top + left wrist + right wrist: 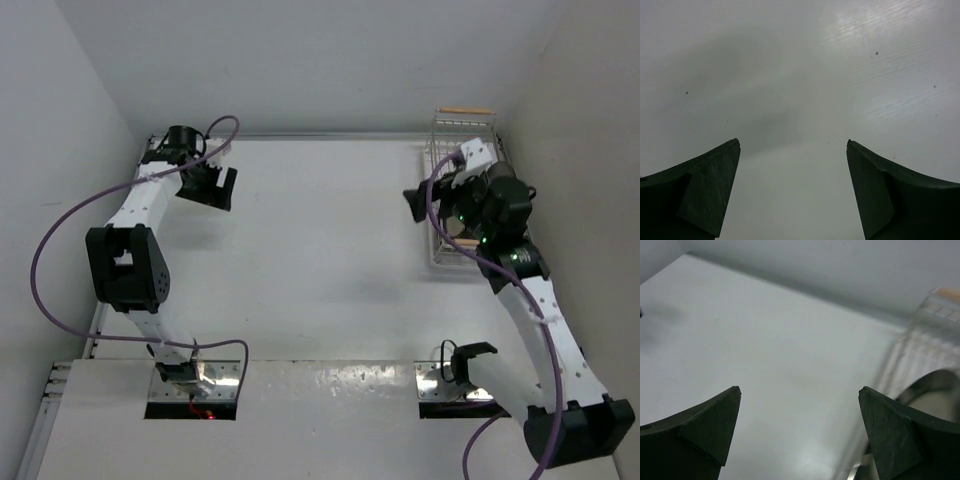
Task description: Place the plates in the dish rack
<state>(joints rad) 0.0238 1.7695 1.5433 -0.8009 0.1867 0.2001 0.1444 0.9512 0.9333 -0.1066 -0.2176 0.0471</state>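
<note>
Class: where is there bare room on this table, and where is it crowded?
Bare tabletop spans between the left gripper and the right gripper. Crowded: the far right, where the right arm overhangs the dish rack.

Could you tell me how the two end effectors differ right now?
The left end effector hovers over bare table, far left; the right end effector is beside the dish rack. The right's camera shows a plate; the left's only table. Both are open, empty.
</note>
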